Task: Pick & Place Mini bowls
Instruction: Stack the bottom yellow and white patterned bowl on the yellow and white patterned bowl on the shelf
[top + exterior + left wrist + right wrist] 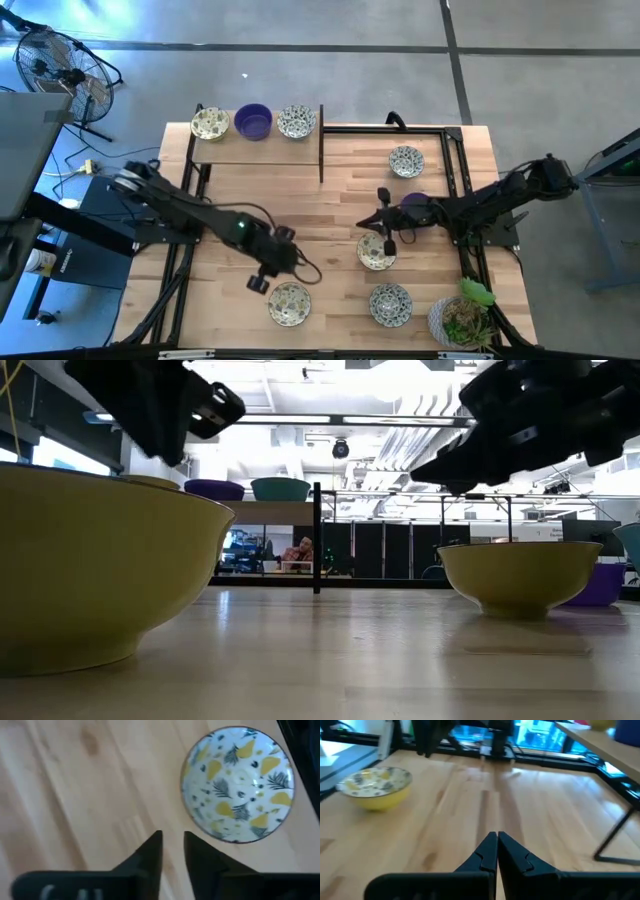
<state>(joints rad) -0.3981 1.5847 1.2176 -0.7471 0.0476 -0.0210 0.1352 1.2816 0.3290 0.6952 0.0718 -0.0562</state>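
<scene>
Beside left hand, patterned bowl

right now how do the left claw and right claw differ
The left claw hangs over the table's near left part, beside a patterned bowl; the right claw sits mid-table, with no bowl close in front of it. In the wrist views, the left claw's fingers stand slightly apart, while the right claw's fingers are pressed together. Both are dark, two-fingered and hold nothing.
</scene>
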